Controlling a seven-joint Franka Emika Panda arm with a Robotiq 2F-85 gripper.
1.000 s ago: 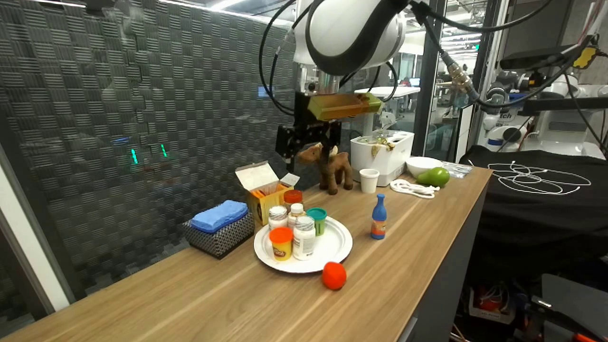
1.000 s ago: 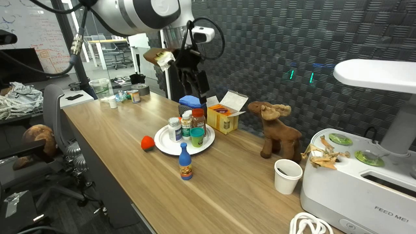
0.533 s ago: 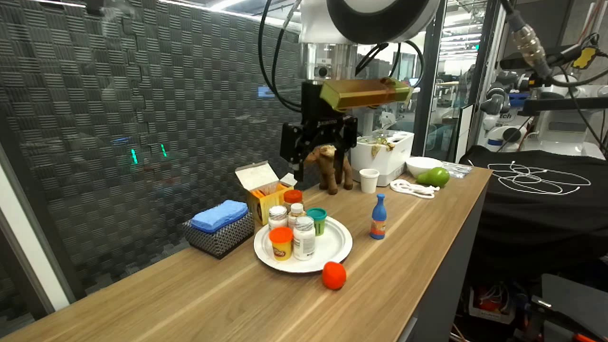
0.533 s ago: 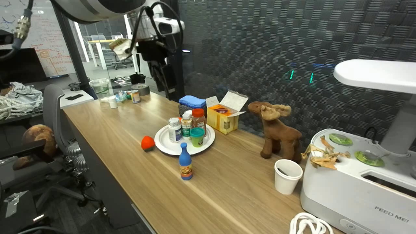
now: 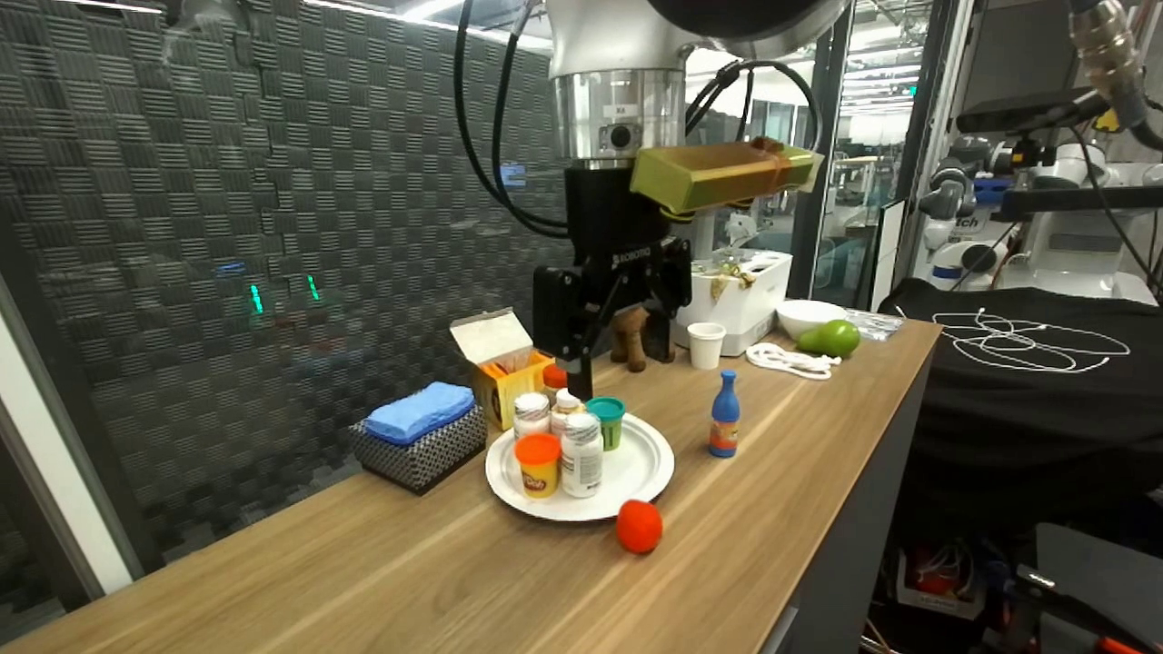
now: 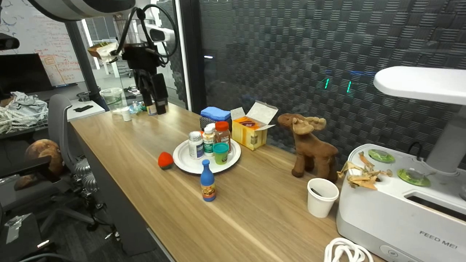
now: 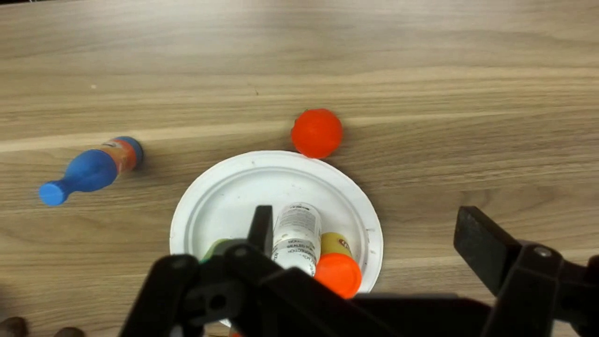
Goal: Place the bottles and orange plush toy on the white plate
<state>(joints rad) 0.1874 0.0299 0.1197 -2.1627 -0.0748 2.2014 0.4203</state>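
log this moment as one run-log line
gripper: open, empty | white plate: bottles standing on it | orange plush toy: beside plate, off it | blue bottle: upright on table, off plate

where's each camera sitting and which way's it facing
An exterior view: above the counter, facing past the plate toward the white machine; arm and gripper show.
An exterior view: near the white machine, facing back along the counter, whiteboard beyond; arm and gripper show.
Wrist view: on the arm, facing down at the plate; gripper fingers show.
Both exterior views share the plate, orange toy and yellow box.
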